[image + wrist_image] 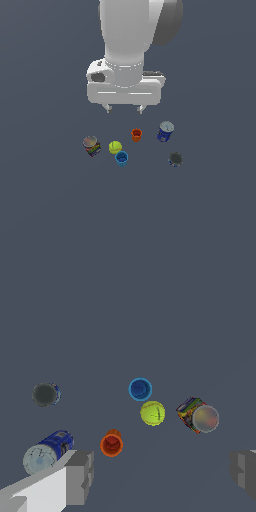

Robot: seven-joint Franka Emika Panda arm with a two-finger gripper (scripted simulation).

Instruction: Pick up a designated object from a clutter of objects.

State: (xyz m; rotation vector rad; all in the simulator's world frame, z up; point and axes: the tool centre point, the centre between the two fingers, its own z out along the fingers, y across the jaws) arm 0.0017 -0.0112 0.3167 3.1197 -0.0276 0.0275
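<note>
The gripper (124,108) hangs above the floor (45,210) with its two fingers spread wide apart and nothing between them; in the wrist view the fingers (80,476) stand at opposite edges of the picture with bare floor in the gap.

The orange cup (136,134) serves as landmark, standing upright and open-mouthed below the gripper. The dark-blue can (165,131) with a silver-grey flat top and white label marks stands upright to the exterior view's right of the orange cup, apart from it and untouched. In the wrist view this dark-blue can (47,452) lies just beside one finger, partly behind it, with the orange cup (111,444) near its other side.

The yellow-green ball (115,147) sits near the orange cup, toward the exterior view's left and closer to the camera. The light-blue cup (121,158) stands just beside the ball, farther from the orange cup. The multicoloured can (91,146) sits beyond the ball on the exterior view's left, tilted. The dark grey can (175,159) stands well apart from the orange cup, to the exterior view's right and nearer the camera, below the dark-blue can.
</note>
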